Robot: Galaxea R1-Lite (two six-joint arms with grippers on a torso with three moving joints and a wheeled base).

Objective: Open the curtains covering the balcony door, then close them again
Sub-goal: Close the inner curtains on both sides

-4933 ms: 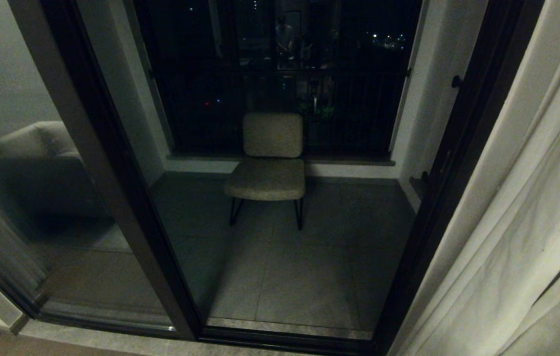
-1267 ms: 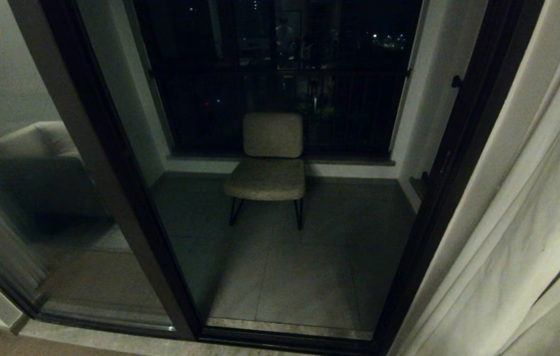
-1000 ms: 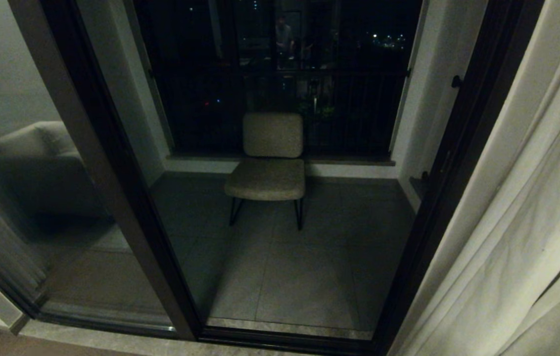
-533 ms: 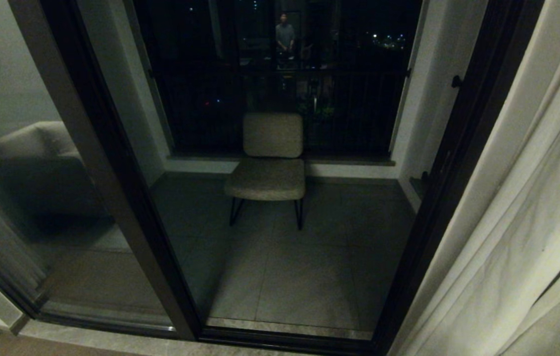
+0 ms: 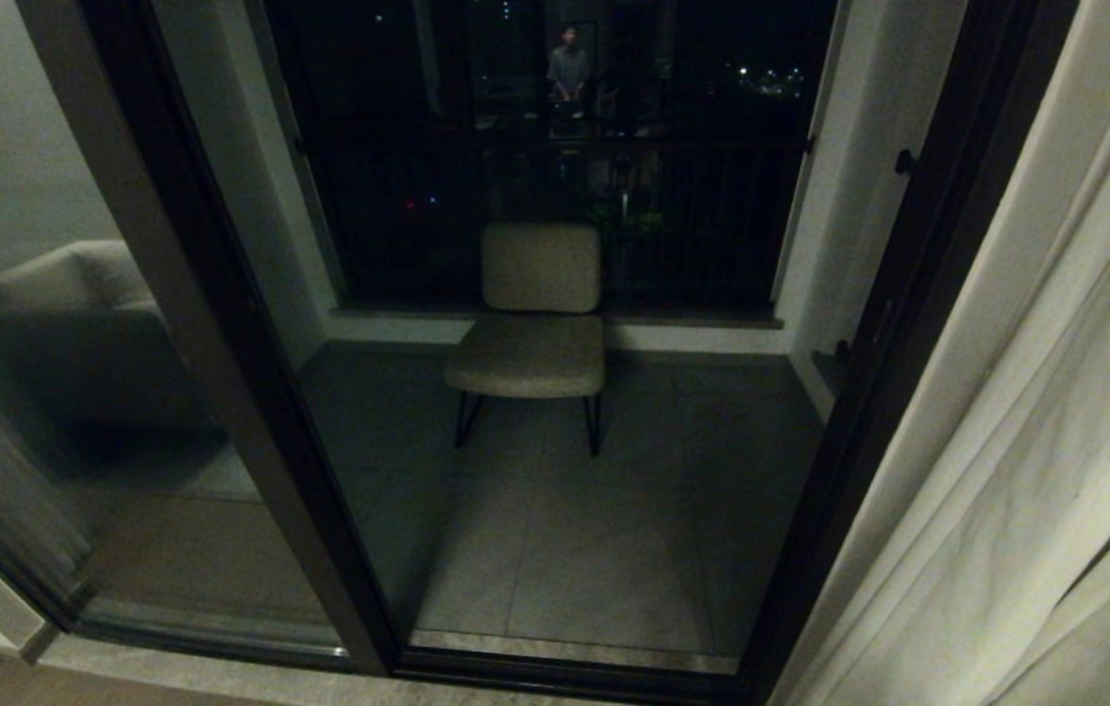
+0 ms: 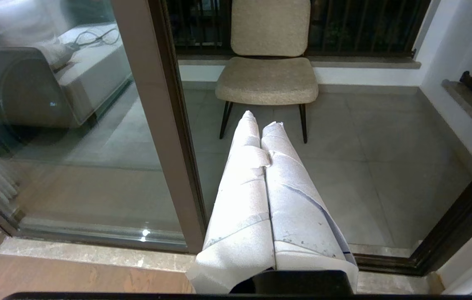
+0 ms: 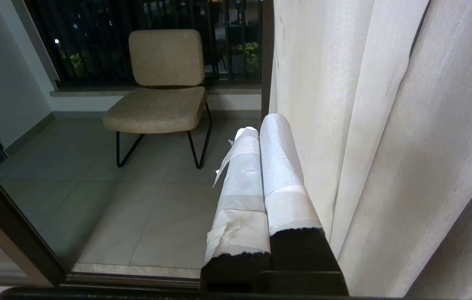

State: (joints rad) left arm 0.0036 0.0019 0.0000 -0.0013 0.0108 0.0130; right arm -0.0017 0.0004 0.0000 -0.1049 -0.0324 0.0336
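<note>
Curtains look soft and light (probably slippery); I'd pinch 1 pleat edge. Right gripper and left gripper: both 2 pinched closed, empty.

The head view is dim and murky, the night beyond the balcony railing nearly black but for pinpoint city lights; the glass pane on the left carries a hazy reflection of a lit sofa; straight frame lines bow and lean at the picture's edges; the curtain on the right catches indoor light, pale and soft; both wrist views are brighter, with a small glint on the sill.
</note>
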